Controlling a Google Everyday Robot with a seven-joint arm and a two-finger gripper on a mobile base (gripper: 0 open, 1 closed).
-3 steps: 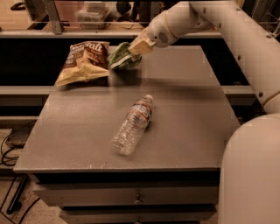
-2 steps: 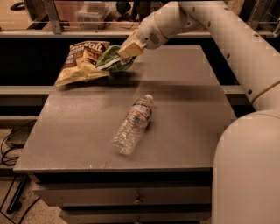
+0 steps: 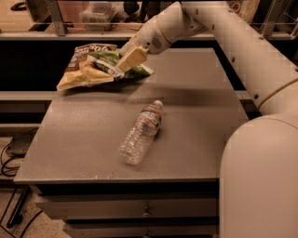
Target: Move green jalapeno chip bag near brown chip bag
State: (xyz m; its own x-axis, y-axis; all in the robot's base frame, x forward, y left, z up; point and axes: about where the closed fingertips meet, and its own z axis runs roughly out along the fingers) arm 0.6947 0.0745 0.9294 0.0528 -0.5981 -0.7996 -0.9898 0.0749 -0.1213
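The green jalapeno chip bag (image 3: 108,62) lies at the table's far left, overlapping the right side of the brown chip bag (image 3: 83,69). The brown bag has a dark top with white lettering and a tan lower part. My gripper (image 3: 131,59) reaches in from the upper right and is open over the green bag's top right part. The green bag's lower right corner touches the table.
A clear plastic water bottle (image 3: 141,132) lies on its side in the middle of the grey table (image 3: 84,139). My arm (image 3: 219,28) spans the far right side. A shelf with clutter (image 3: 98,11) runs behind the table. Cables (image 3: 11,155) lie on the floor at left.
My gripper has carried the green bag leftward, from beside the brown bag to resting on its right side. The bottle has not moved.
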